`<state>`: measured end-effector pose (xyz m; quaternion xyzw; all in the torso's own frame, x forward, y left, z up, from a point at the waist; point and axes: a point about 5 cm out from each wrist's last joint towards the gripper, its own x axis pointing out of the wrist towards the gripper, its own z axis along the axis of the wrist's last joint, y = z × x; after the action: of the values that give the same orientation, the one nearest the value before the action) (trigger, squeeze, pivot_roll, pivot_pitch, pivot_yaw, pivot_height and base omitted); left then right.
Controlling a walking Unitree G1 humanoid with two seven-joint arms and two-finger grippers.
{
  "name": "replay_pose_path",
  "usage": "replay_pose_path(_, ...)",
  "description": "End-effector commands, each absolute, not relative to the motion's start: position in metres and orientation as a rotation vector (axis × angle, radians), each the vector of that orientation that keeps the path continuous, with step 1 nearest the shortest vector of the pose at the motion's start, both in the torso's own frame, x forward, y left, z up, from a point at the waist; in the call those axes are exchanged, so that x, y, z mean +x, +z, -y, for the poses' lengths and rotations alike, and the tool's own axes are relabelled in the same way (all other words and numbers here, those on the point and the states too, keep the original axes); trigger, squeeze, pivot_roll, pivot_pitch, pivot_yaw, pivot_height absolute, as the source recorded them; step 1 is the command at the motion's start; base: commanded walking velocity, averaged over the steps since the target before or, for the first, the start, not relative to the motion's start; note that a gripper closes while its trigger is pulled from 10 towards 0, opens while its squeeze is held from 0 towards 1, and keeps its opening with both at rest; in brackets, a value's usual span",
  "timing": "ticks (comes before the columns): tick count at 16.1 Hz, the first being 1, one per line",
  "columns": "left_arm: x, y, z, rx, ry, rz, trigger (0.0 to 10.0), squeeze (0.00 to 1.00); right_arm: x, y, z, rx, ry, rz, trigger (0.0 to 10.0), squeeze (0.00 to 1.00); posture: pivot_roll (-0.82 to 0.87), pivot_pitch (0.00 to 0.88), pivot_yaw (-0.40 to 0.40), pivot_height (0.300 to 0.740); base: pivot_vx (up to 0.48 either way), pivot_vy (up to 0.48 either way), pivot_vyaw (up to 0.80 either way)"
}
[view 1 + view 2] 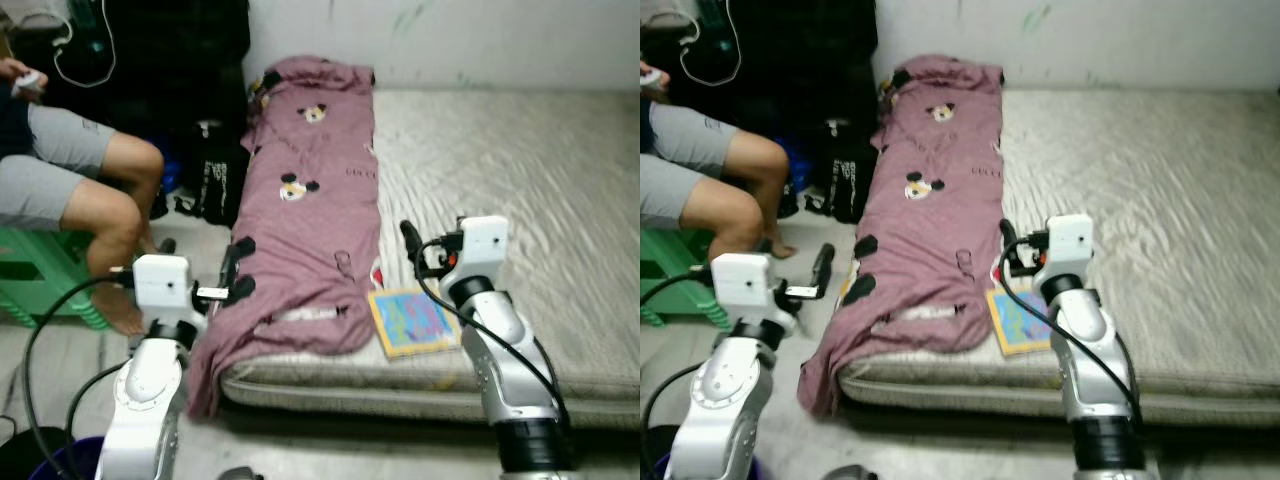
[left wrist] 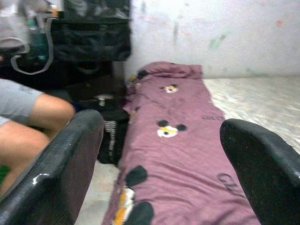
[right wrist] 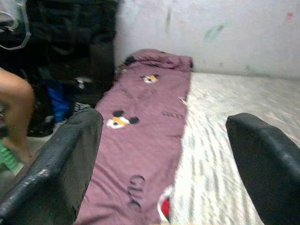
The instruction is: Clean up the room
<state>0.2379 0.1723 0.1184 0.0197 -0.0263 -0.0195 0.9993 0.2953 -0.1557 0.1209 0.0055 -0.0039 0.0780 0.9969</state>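
Note:
A mauve blanket (image 1: pixel 310 200) printed with cartoon mice lies lengthwise along the left strip of a floor mattress (image 1: pixel 520 180), and its near end hangs over the front corner. A colourful picture book (image 1: pixel 413 320) lies flat at the mattress's front edge, just right of the blanket. A small red and white item (image 1: pixel 377 275) peeks out at the blanket's hem. My left gripper (image 1: pixel 238 268) is open at the blanket's left edge, holding nothing. Above the book, my right gripper (image 1: pixel 415 255) is open and empty, pointing along the bed.
A person sits on a green stool (image 1: pixel 40 280) at the left, bare knee (image 1: pixel 115 205) and foot close to my left arm. Black bags (image 1: pixel 215 180) stand against the wall beside the mattress head. The grey sheet's right side is bare.

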Motion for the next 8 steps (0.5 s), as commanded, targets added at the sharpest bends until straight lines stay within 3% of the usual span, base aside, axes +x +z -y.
replay_pose_path(1,0.2376,0.1195,-0.1805,0.06,-0.002,0.052,10.0,0.0,0.2979,0.1258,0.1444,0.013,0.19,0.023,10.0,0.0,-0.06,0.0,-0.023,0.74,0.0,0.0,0.0)
replay_pose_path(8,0.2396,0.1196,-0.179,0.074,-0.007,0.047,10.0,0.0,0.2988,0.1233,0.1448,0.02,0.178,0.009,10.0,0.0,-0.06,0.0,-0.022,0.74,0.0,0.0,0.0)
